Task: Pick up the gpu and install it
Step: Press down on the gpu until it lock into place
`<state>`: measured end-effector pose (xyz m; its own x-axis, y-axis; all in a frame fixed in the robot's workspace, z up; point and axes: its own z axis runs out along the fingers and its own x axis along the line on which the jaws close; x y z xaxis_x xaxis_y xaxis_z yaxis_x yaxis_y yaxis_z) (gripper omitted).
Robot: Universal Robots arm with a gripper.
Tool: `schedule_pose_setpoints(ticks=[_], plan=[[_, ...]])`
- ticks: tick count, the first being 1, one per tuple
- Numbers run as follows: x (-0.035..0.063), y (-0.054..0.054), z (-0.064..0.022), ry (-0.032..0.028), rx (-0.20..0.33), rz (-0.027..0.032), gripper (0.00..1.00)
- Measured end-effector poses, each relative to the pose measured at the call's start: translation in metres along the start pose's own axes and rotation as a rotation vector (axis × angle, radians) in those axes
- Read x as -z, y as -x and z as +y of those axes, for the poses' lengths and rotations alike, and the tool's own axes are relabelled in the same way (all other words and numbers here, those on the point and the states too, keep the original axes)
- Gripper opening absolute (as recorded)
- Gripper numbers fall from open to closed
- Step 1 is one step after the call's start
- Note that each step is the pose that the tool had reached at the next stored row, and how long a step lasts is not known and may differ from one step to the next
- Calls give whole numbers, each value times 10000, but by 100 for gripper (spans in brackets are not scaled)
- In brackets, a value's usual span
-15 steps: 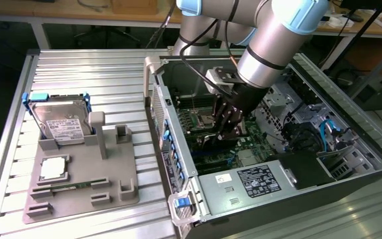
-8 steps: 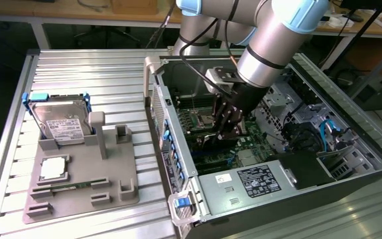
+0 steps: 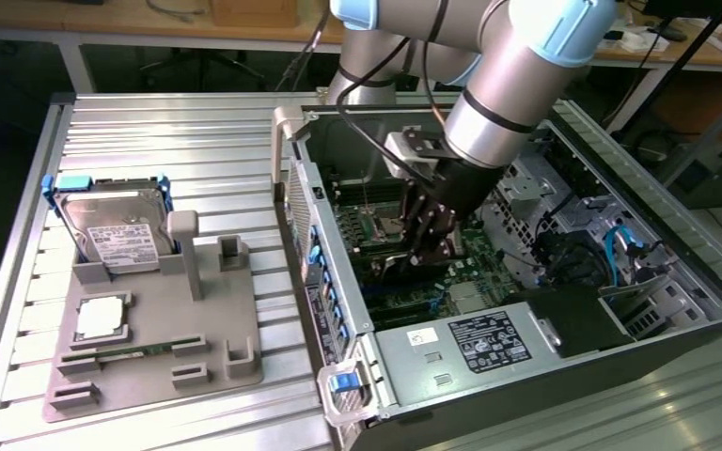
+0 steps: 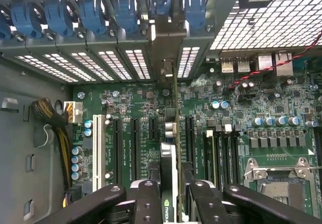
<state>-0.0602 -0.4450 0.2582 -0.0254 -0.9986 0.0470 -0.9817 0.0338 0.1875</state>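
Gpu [image 4: 170,183] stands edge-on, upright above the motherboard [image 4: 146,108].

Hidden and cut-off parts inside the computer case [image 3: 662,310]

The gpu [image 4: 170,183] is showing edge-on between the gripper [image 4: 170,204] fingers [image 4: 146,201], which are covering its fan and board faces; its lower part is running off the wrist picture. In the exterior view, the arm [image 3: 511,85] is blocking the motherboard [image 3: 374,225] behind it, and the picture's edge is cutting the arm's upper links.

Motherboard [image 4: 141,103] showing green; slot clips [image 4: 93,12] showing blue; gripper [image 4: 168,199] showing black — gpu [image 4: 170,168] edge appearing green; fixture tray [image 3: 148,348] showing grey — hard drive [image 3: 117,235] label reading white.
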Motion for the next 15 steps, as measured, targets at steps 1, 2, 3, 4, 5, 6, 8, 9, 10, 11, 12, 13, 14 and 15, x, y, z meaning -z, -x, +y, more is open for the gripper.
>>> schedule_pose_setpoints(ticks=[1,2,3,4,5,6,8,9,10,11,12,13,14,15], plan=[[-13,0,1,0,-3,8,27],[-33,0,2,3,-11,26,27],[-56,3,-1,0,-12,15,27],[-66,3,-2,0,-15,22,27],[-77,3,-5,-4,-13,22,27],[-84,4,-6,-5,-13,21,27],[-87,4,-5,0,-17,26,27],[-88,4,-5,0,-16,24,27],[-89,4,-5,-1,-16,22,27],[-89,4,-5,-1,-16,21,27],[-89,4,-5,-1,-16,22,27],[-89,4,-5,-1,-16,22,27],[-88,4,-5,-1,-16,23,27],[-89,4,-5,-1,-16,22,27]])
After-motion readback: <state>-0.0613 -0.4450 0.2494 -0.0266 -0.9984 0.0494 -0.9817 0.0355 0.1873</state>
